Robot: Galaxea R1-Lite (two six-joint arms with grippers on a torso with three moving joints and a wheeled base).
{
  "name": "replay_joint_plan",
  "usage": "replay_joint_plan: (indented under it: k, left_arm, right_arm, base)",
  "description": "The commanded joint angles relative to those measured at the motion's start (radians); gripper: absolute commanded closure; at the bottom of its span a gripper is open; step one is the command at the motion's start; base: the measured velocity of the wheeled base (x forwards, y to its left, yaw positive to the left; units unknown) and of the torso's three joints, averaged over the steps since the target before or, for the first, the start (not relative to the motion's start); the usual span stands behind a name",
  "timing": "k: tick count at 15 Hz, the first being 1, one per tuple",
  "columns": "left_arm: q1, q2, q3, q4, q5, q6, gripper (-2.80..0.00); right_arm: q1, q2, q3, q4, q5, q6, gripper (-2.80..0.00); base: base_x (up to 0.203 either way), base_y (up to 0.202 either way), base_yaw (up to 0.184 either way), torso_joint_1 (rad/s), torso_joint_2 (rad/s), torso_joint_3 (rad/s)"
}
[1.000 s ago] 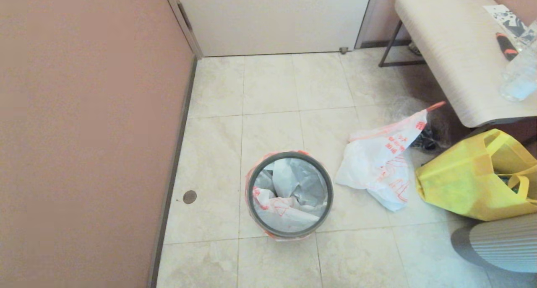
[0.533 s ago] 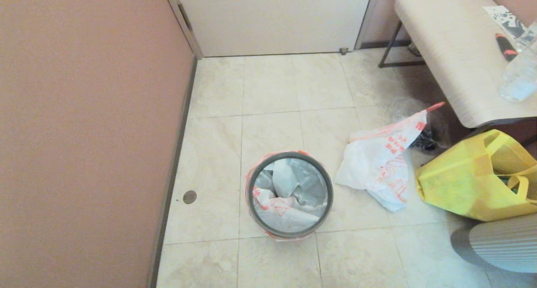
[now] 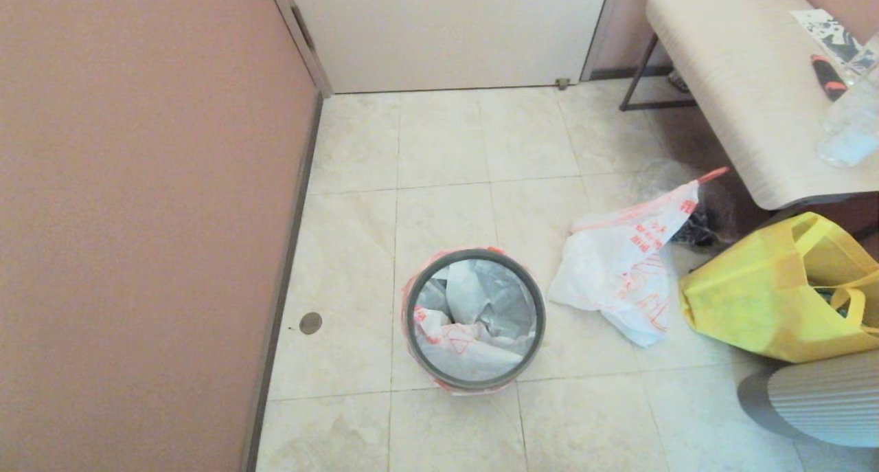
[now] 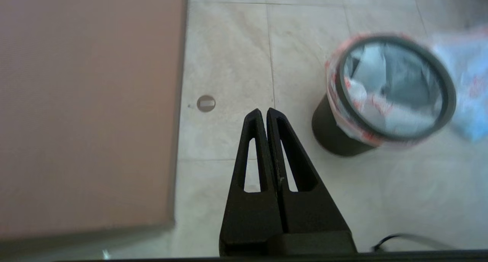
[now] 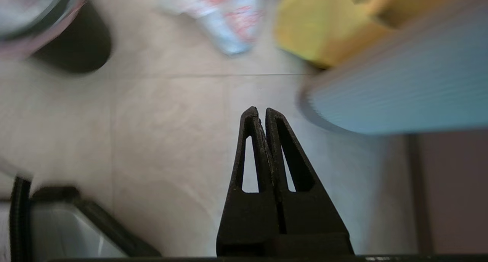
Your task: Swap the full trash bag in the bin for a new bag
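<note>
Each hand is matte black plastic. The left hand (image 4: 264,111) has two long tapering fingers (image 4: 251,155), each pierced by a narrow triangular slot, widening into a solid black base. The right hand (image 5: 261,110) is built alike, its finger edges slightly rough. Beside the left hand's base runs a thin black cable (image 4: 404,239).

In the right wrist view the bin (image 5: 72,44) is cut by the edge and blurred, and the full trash bag (image 5: 225,21) and yellow tote (image 5: 305,29) are smeared. In the head view the table (image 3: 741,94) and the bottle (image 3: 851,128) run past the right edge.
</note>
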Motion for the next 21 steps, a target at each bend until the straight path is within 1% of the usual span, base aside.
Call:
replay_joint_plan:
  k: [1, 3, 4, 5, 6, 9, 10, 12, 13, 21]
  left_arm:
    - [0.000, -0.002, 0.072, -0.046, -0.013, 0.049, 0.00]
    - [0.000, -0.002, 0.145, -0.117, -0.021, 0.129, 0.00]
    - [0.000, -0.002, 0.160, -0.149, -0.036, 0.159, 0.00]
    - [0.000, -0.002, 0.164, -0.152, -0.045, 0.174, 0.00]
    - [0.000, -0.002, 0.166, -0.149, -0.054, 0.187, 0.00]
    - [0.000, -0.002, 0.185, -0.152, -0.071, 0.188, 0.00]
    - [0.000, -0.002, 0.185, -0.153, -0.070, 0.172, 0.00]
    - [0.000, -0.002, 0.185, -0.155, -0.065, 0.118, 0.00]
    - [0.000, -0.002, 0.185, -0.156, -0.063, 0.107, 0.00]
    - [0.000, -0.002, 0.185, -0.156, -0.063, 0.108, 0.00]
  right_arm:
    - [0.002, -0.070, 0.089, -0.047, 0.053, -0.024, 0.00]
    - [0.002, -0.070, 0.164, -0.181, 0.092, -0.009, 0.00]
    - [0.002, -0.070, 0.212, -0.287, 0.118, -0.006, 0.00]
    - [0.002, -0.070, 0.253, -0.376, 0.132, -0.003, 0.00]
    - [0.002, -0.070, 0.279, -0.426, 0.138, 0.005, 0.00]
    - [0.002, -0.070, 0.282, -0.416, 0.125, 0.087, 0.00]
    - [0.002, -0.070, 0.281, -0.416, 0.121, 0.089, 0.00]
    - [0.002, -0.070, 0.282, -0.416, 0.121, 0.089, 0.00]
    - [0.002, -0.070, 0.281, -0.416, 0.121, 0.089, 0.00]
    - [0.002, -0.070, 0.282, -0.416, 0.121, 0.090, 0.00]
  base:
    - [0.000, 0.000, 0.000, 0.000, 0.00, 0.000]
    - [0.000, 0.000, 0.000, 0.000, 0.00, 0.000]
    - [0.000, 0.000, 0.000, 0.000, 0.00, 0.000]
    - [0.000, 0.000, 0.000, 0.000, 0.00, 0.000]
    - [0.000, 0.000, 0.000, 0.000, 0.00, 0.000]
    - [0.000, 0.000, 0.000, 0.000, 0.00, 0.000]
    - [0.000, 0.000, 0.000, 0.000, 0.00, 0.000]
    - [0.000, 0.000, 0.000, 0.000, 0.00, 0.000]
    - [0.000, 0.000, 0.000, 0.000, 0.00, 0.000]
    - [0.000, 0.000, 0.000, 0.000, 0.00, 0.000]
